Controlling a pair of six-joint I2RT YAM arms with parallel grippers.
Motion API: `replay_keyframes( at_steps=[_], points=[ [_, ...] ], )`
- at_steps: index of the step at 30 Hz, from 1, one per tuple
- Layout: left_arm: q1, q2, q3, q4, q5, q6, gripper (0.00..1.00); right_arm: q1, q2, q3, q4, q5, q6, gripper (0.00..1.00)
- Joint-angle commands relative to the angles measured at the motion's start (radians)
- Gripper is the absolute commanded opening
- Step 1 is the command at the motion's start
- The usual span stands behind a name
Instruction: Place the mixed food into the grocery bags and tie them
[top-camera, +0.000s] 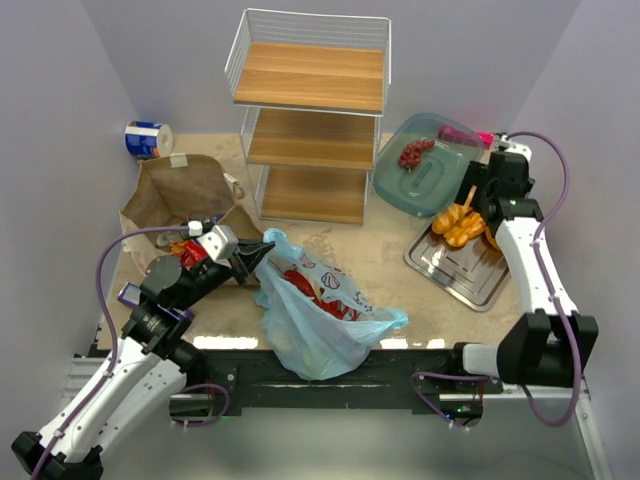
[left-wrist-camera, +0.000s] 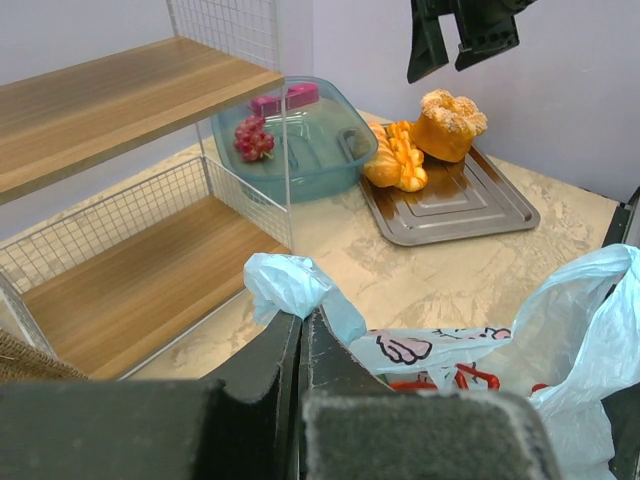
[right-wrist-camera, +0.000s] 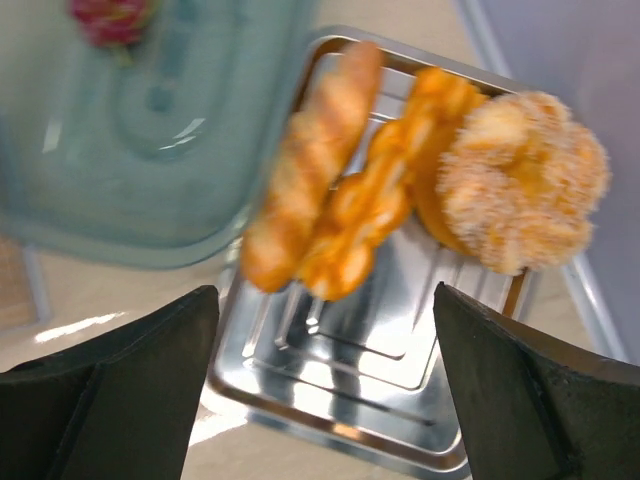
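Holding the thin light-blue plastic bag (top-camera: 320, 330) by its rim, our left hand (left-wrist-camera: 300, 325) has its fingers pressed together. A bunch of the blue film sits right at their tips, so we judge it clamped on the bag's edge. That grip seems meant to lift one side of the mouth and leave it gaping toward the right, ready to take more. The bag slumps on the pale bench (top-camera: 380, 255) near the front middle, with something red, probably the lobster (top-camera: 310, 290), showing through it. Our right hand (right-wrist-camera: 322, 300) hangs above the silver metal tray (right-wrist-camera: 380, 400) at the far right, fingers spread wide and empty. The orange-brown breads (right-wrist-camera: 340, 250) lie directly beneath the gap: a long twisted loaf (right-wrist-camera: 305, 180), a knotted orange pastry (right-wrist-camera: 380, 190) and a round sugared bun (right-wrist-camera: 525, 185), touching one another. We read the wide spread as preparation for coming down around one of them. The tray lies just beside the teal see-through dish (top-camera: 425, 185), which holds a dark red cluster (top-camera: 415, 152) and has no part in the job. The large brown paper bag (top-camera: 180, 190) lies at the left beside the wire rack with wooden shelves (top-camera: 310, 110). Neither bag is tied yet, and the breads are well apart from both.
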Motion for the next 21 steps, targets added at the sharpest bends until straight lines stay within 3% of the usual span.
replay_keyframes(
  at_steps=[1,6,14,18,21],
  points=[
    [0.007,-0.009,0.021,0.012,-0.013,-0.005,0.0,-0.097,0.095,0.027,0.124,0.123,-0.06,0.95],
    [0.007,-0.006,0.021,0.01,-0.009,-0.005,0.0,-0.139,0.231,0.045,0.179,0.18,-0.102,0.98],
    [0.007,-0.001,0.021,0.01,-0.007,-0.005,0.0,-0.216,0.42,0.066,0.25,0.169,-0.176,0.9],
    [0.007,0.001,0.023,0.01,-0.009,-0.003,0.0,-0.241,0.458,0.073,0.234,0.116,-0.162,0.7],
    [0.007,0.001,0.023,0.009,-0.013,-0.002,0.0,-0.239,0.448,0.065,0.233,0.088,-0.146,0.45]
  ],
)
